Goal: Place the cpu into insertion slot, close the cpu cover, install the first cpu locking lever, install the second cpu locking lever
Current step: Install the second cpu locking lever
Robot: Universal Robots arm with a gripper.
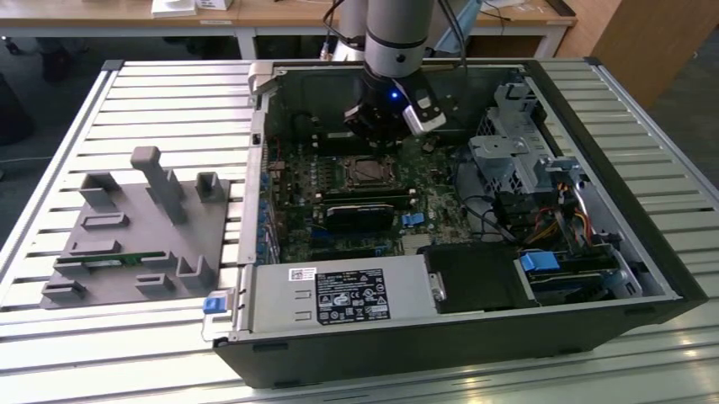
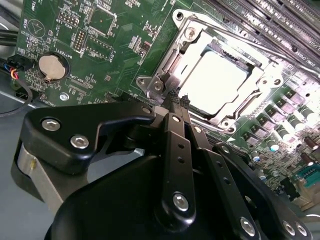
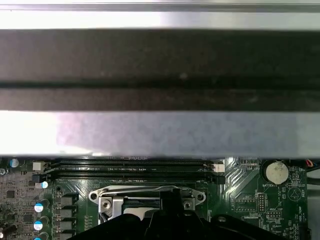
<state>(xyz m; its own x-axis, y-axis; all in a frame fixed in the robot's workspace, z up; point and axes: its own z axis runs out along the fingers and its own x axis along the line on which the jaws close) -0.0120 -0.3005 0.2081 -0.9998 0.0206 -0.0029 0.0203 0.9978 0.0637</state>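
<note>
Claw [image 2: 177, 102], fingers pinched together and holding nothing, hovers at the socket's edge where the cpu [image 2: 220, 82] lies seated under the closed cpu cover [image 2: 192, 35], seemingly to work a locking lever.

Strong glare is thrown off the square silvery-grey metal cpu [image 2: 220, 82] just beyond the tool [image 2: 178, 101]; nearer parts are softly blurred.

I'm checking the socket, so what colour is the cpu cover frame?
Silver metal: the cpu cover frames the pale, brightly lit cpu, best seen in the second wrist view.
</note>
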